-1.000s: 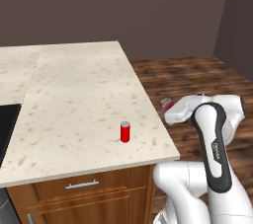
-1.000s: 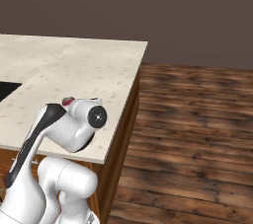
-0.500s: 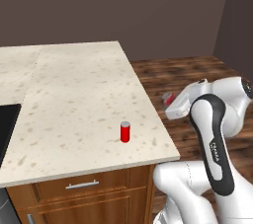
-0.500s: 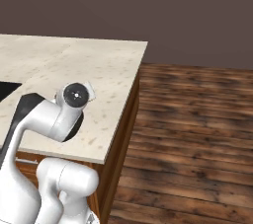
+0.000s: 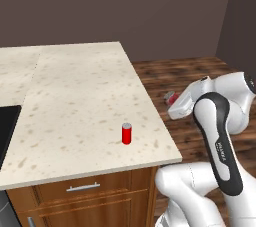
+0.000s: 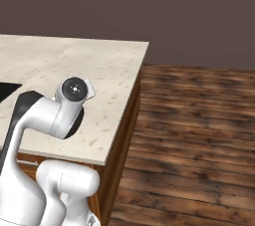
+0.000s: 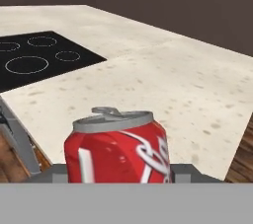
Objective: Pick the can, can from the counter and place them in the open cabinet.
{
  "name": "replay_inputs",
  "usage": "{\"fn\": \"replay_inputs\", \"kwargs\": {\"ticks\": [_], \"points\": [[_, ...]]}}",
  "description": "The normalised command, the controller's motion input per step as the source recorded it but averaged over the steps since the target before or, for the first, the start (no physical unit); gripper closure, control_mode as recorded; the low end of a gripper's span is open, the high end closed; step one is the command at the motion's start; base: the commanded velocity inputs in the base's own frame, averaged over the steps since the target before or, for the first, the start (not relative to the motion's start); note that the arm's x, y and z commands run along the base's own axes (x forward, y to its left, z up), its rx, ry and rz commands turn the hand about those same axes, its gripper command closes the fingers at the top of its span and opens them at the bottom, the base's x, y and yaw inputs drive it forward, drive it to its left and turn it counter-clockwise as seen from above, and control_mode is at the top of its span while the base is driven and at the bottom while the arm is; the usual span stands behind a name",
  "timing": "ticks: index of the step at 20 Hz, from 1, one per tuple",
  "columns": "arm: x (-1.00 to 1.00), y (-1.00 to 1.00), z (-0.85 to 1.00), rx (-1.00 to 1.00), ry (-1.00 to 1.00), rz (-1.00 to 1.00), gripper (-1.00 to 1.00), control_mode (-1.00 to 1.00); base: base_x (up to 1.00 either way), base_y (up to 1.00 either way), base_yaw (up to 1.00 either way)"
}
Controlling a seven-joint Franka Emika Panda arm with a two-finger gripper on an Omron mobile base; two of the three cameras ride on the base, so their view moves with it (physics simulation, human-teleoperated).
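Jaws sit clamped on the marked can (image 7: pixel 117 148), as far as I can read it from the hand view: the red can with white markings and a silver top fills the lower middle of that view, seated right between the finger tips, so I take it as gripped. From the left base view I see the gripper (image 5: pixel 175 102) held out above the counter (image 5: pixel 75 96), inside its right edge, with a bit of red and silver showing at its tip; that is the same can, in the air and off the stone. The arm (image 5: pixel 220 136) bends up from the lower right of that view and folds back toward the gripper. The plain red can (image 5: pixel 127 133) stands upright on the counter near its front right corner, well apart from the gripper. Further left on the counter I can make out the black stovetop (image 5: pixel 6 128), and the hand view shows its white ring markings (image 7: pixel 34 57) beyond the held can. Below the counter's front edge a brown drawer (image 5: pixel 80 187) with a silver handle shows. In the right base view the arm's white elbow (image 6: pixel 69 103) stands in front of the counter's near corner (image 6: pixel 99 95), with plank floor (image 6: pixel 194 120) to its right.
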Motion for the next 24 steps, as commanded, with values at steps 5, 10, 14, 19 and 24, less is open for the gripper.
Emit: {"fn": "replay_inputs", "kwargs": {"ticks": [5,10,14,19,24], "points": [[0.0,0.0,0.0,0.0,0.0,0.0,1.0,1.0,-0.36,-0.03,0.0],[0.0,0.0,0.0,0.0,0.0,0.0,1.0,1.0,-0.64,-0.04,0.06],[0.0,0.0,0.0,0.0,0.0,0.0,1.0,1.0,-0.45,0.0,0.37],[0.0,0.0,0.0,0.0,0.0,0.0,1.0,1.0,-0.11,0.02,0.71],[0.0,0.0,0.0,0.0,0.0,0.0,1.0,1.0,-0.01,0.01,0.96]]}}
